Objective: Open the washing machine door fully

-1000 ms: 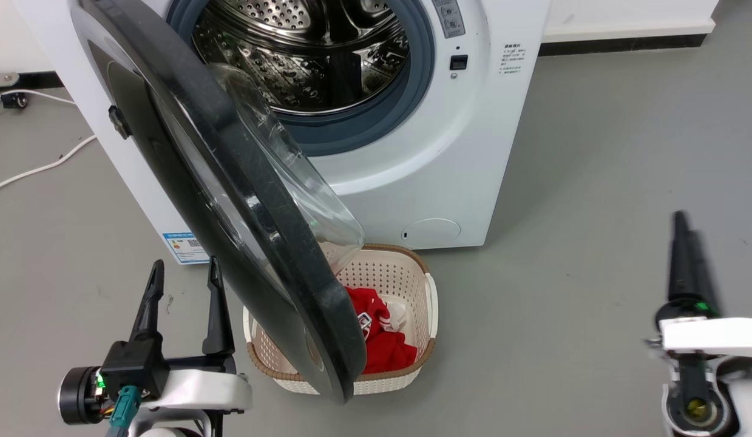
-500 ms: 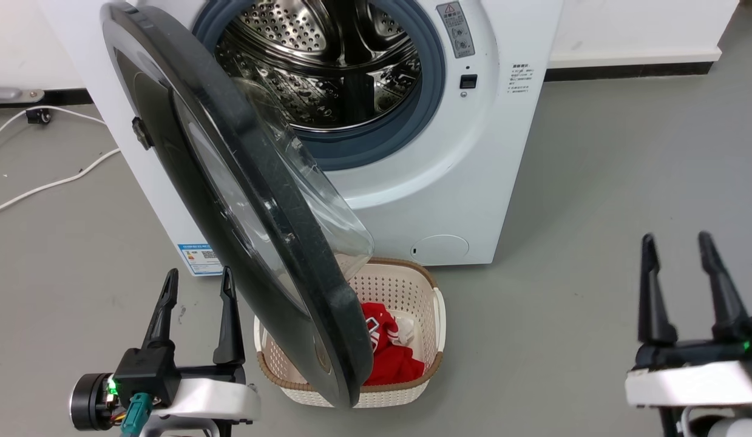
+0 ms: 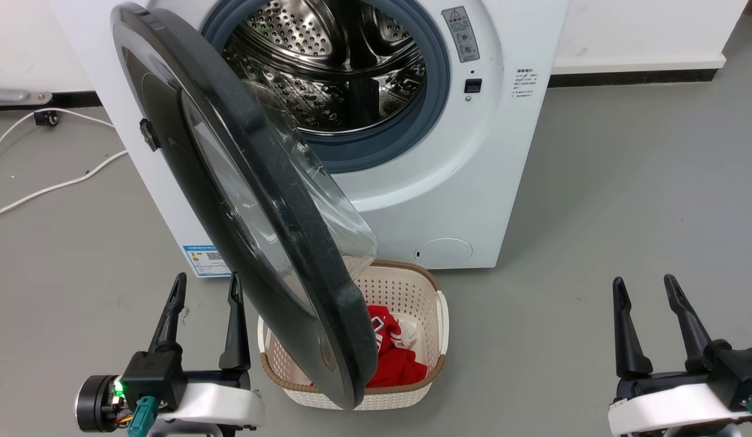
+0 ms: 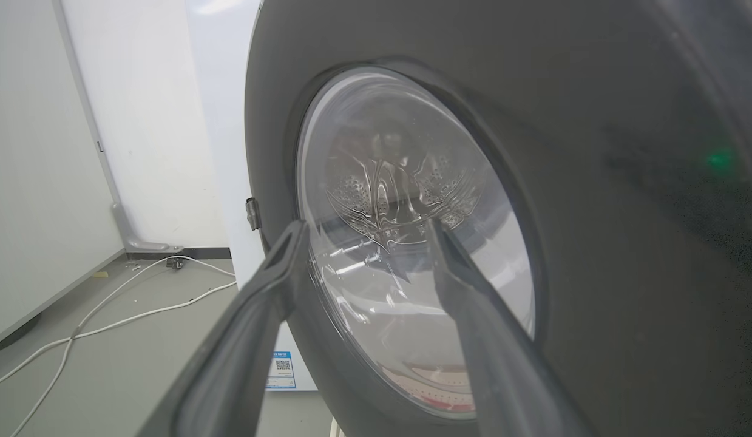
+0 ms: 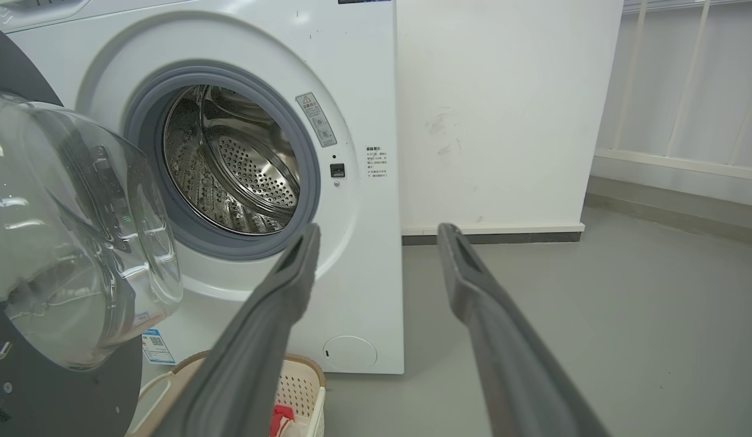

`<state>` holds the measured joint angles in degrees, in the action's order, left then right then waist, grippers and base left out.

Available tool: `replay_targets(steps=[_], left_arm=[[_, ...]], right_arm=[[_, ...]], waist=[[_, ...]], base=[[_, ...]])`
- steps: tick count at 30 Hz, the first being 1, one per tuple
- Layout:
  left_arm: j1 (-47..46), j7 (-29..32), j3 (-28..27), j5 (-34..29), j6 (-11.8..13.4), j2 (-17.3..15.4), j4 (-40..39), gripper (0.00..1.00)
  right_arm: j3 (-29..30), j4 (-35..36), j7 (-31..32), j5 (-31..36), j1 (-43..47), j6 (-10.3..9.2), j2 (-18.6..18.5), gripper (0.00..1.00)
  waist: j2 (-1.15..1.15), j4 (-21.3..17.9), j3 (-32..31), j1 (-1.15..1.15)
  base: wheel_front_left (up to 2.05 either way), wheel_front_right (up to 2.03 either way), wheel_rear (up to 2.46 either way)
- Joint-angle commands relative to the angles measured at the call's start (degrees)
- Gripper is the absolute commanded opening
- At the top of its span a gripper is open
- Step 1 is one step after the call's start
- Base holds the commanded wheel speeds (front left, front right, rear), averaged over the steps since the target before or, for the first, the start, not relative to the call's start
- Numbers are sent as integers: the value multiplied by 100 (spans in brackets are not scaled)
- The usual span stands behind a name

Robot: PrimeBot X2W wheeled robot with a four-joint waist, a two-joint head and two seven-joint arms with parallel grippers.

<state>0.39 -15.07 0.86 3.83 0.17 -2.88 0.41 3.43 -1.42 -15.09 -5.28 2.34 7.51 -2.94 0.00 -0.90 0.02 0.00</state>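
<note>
washing machine door [image 3: 272,200] stands swung out, its lower edge over the basket [image 3: 412,273]. my left gripper [image 3: 207,279] and right gripper [image 3: 644,280] are both spread, grasping nothing.

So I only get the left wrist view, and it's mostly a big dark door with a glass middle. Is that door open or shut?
Observer: Partly open. In the head view the washing machine door stands out at an angle from the white machine, and the steel drum behind it is uncovered.
Operator: Is anything under the door?
Observer: Yes, a pale basket sits on the floor in front of the machine. It has red clothes in it, and the door's lower edge hangs over it.
Operator: And the other arm?
Observer: The right end effector is open, off to the right above the floor, holding nothing.
</note>
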Motion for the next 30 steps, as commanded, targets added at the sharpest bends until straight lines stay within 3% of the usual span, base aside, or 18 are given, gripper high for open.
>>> replay_targets(steps=[1, 10, 11, 12, 13, 14, 22, 30], left_arm=[[61, -14, -4, -12, -6, 0, 9, 100], [34, -14, -4, -47, -21, 0, 16, 100], [34, -14, -6, -45, -22, 0, 15, 95], [32, -14, -7, -43, -27, 0, 13, 42], [33, -14, -3, -46, -33, 0, 5, 5], [31, -14, -4, -52, -39, 0, -10, 0], [-122, -14, -69, -122, -26, 0, -467, 0], [-427, -13, -177, -280, 4, -2, -1769, 0]], right_arm=[[-4, -14, -6, -39, -18, -4, 12, 100], [-34, -7, -7, -50, -42, -4, 13, 100], [-37, 0, -7, -58, -40, -4, 13, 100], [-40, 1, -7, -67, -38, -4, 13, 100], [-38, 3, -7, -76, -36, -4, 13, 100], [-39, 1, -7, -82, -35, -4, 13, 100], [-32, -37, -7, -129, -62, -4, 13, 100], [-36, -57, -7, -162, -78, -4, 13, 100]], waist=[[0, -3, 2, 0], [0, -11, 5, 0], [0, -12, 6, 0], [0, -11, 5, 0], [0, -9, 5, 0], [0, -9, 7, 0], [0, -1, 35, 0], [0, 12, 51, 0]], base=[[0, 0, 0], [0, 0, 0], [0, 0, 0], [0, 0, 0], [0, 0, 0], [0, 0, 0], [0, 0, 0], [0, 0, 0]])
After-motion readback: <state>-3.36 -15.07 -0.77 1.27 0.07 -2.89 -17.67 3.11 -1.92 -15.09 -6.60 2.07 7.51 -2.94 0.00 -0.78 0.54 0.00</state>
